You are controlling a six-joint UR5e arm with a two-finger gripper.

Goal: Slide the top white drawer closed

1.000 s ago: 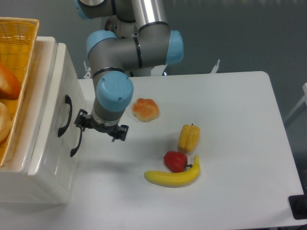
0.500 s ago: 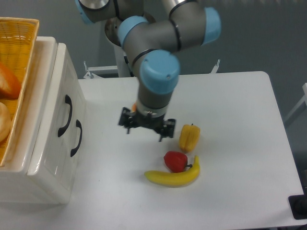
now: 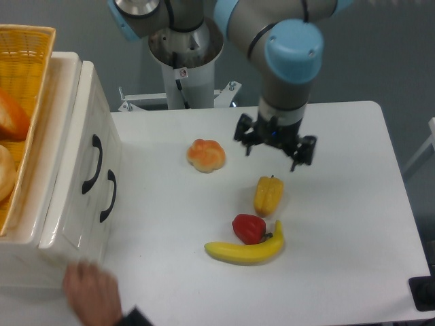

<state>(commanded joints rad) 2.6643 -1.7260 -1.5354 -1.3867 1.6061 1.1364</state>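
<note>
Top white drawer [image 3: 87, 153], a glossy cream plastic box with a black curved handle [image 3: 89, 164] on its front, sits at the left side of the frame as the upper of the cabinet's two. Its front looks about level with the lower white drawer [image 3: 95, 204] beneath it, so I judge it shut or very nearly so; the viewing angle does not let me rule out a thin gap. An orange wicker basket [image 3: 30, 47] rests on top of the cabinet at the far left.

Robot's hand [image 3: 274, 142] hangs well apart from the cabinet, over the white counter [image 3: 353, 204] and just beyond a yellow bell pepper [image 3: 268, 195]. It holds nothing and touches nothing; its two dark fingers stand spread apart. Being that far from the handle, it reads as clear of the job rather than working on the drawer.

On the counter lie a round orange bread roll [image 3: 206, 155], a red pepper [image 3: 249, 228] and a yellow banana [image 3: 247, 249], the last two touching. None of them stands in the drawer's path.

A person's hand [image 3: 93, 292] shows at the bottom edge, close against the cabinet's lower front corner; whether it touches the cabinet I cannot tell.
</note>
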